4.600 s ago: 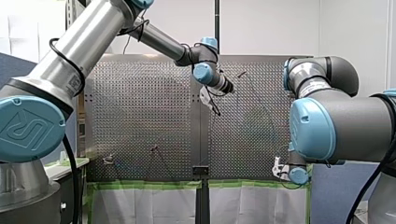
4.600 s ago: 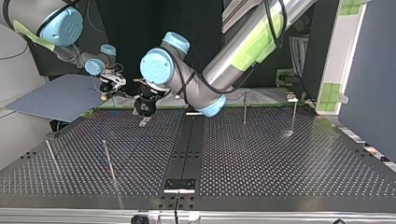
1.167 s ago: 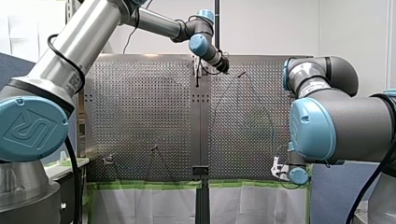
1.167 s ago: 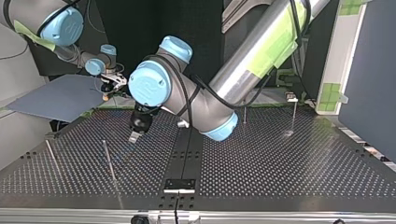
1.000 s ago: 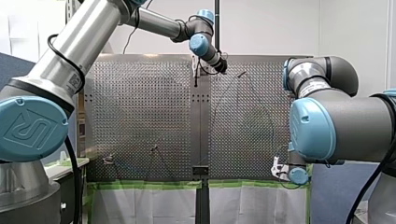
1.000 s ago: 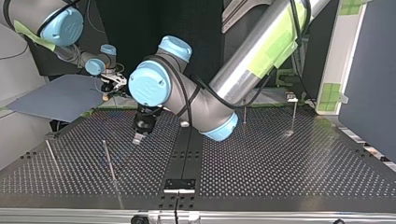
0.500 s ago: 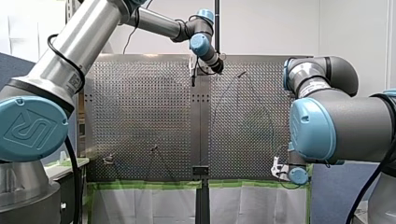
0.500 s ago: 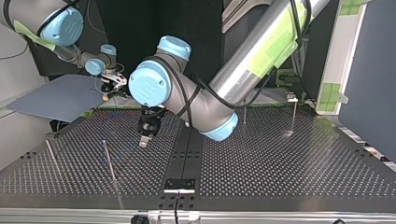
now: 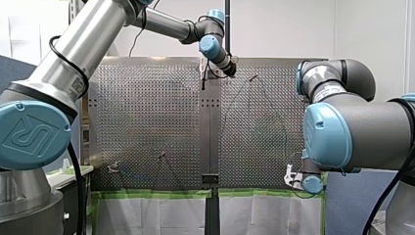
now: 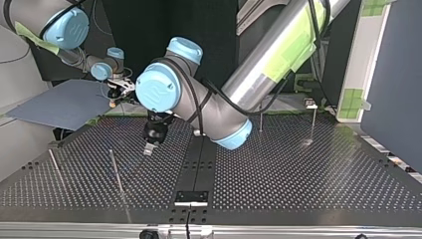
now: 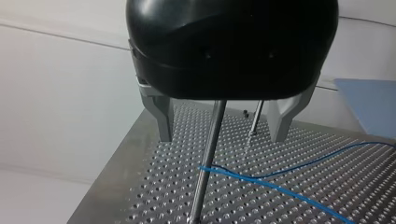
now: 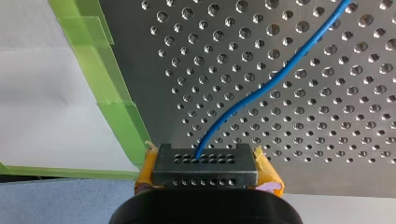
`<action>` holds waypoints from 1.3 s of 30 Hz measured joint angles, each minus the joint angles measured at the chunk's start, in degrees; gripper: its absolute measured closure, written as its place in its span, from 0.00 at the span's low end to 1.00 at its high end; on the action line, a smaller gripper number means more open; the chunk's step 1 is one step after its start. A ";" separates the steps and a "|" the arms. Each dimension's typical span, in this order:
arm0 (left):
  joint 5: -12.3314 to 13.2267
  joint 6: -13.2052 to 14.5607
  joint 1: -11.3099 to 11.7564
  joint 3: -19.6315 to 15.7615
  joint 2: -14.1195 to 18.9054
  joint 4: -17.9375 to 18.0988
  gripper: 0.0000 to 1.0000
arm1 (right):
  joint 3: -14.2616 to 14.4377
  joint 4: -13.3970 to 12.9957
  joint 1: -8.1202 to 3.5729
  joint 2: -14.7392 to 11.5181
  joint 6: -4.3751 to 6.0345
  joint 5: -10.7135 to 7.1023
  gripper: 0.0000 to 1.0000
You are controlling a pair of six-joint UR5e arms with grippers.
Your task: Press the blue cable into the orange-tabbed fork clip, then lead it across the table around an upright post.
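The blue cable (image 12: 261, 88) runs over the perforated table (image 12: 327, 140) into my right gripper (image 12: 205, 170), whose yellow pads (image 12: 268, 170) are shut on its end near the green-taped edge. In the left wrist view the cable (image 11: 280, 189) touches an upright post (image 11: 205, 158) that stands just ahead of, and between, the metal fingers (image 11: 161, 116) of my left gripper (image 11: 222, 121). That gripper is open and holds nothing. In the top view my left gripper (image 10: 148, 148) hangs above the table beside that post (image 10: 115, 172). I cannot make out the orange-tabbed clip.
A second post (image 11: 254, 121) stands further ahead of my left gripper. Two more posts (image 10: 260, 119) (image 10: 313, 122) rise at the top view's right, with a small pale fixture (image 10: 311, 105) behind them. A blue board (image 10: 64, 104) lies off the table near my right gripper (image 10: 113, 99).
My left gripper mainly rose over the last few seconds, then edged slightly to the top view's left. My right arm has stayed still.
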 joint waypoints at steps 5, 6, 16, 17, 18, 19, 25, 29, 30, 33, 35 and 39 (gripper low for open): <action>0.35 0.83 0.01 -0.01 0.00 0.02 0.02 | 0.01 -0.01 0.06 0.00 0.00 0.00 1.00; 0.39 0.86 0.01 -0.01 0.00 0.02 0.02 | 0.01 -0.01 0.06 0.00 0.00 0.00 1.00; 0.28 0.54 0.13 -0.03 0.03 -0.14 0.02 | -0.02 0.06 0.09 -0.04 0.00 0.00 1.00; 0.18 0.38 0.09 -0.04 0.02 -0.24 0.02 | -0.01 0.07 0.09 -0.03 0.00 0.00 1.00; 0.08 0.28 0.05 -0.07 0.02 -0.34 0.02 | -0.02 0.07 0.09 -0.04 -0.02 0.00 1.00; -0.07 0.22 -0.02 -0.09 0.03 -0.49 0.04 | -0.02 0.08 0.09 -0.04 -0.04 0.00 1.00; -1.18 0.17 -0.63 -1.80 1.60 -0.18 0.04 | -0.01 0.21 0.10 -0.02 -0.03 0.00 1.00; -1.07 -1.14 -0.32 -3.65 3.44 1.52 0.04 | -0.01 0.20 0.10 -0.01 -0.02 0.00 1.00; -1.05 -1.56 -0.29 -4.10 3.90 1.96 0.04 | 0.00 0.18 0.10 -0.01 -0.04 0.00 1.00; -1.00 -2.98 -0.38 -5.58 5.37 3.42 0.02 | -0.01 0.17 0.10 0.00 -0.07 0.00 1.00; -0.99 -4.07 -0.45 -6.69 6.46 4.48 0.02 | 0.00 0.20 0.10 0.00 -0.08 0.00 1.00; -0.94 -6.03 -0.52 -8.66 8.43 6.46 0.02 | -0.01 0.24 0.11 -0.02 -0.10 0.00 1.00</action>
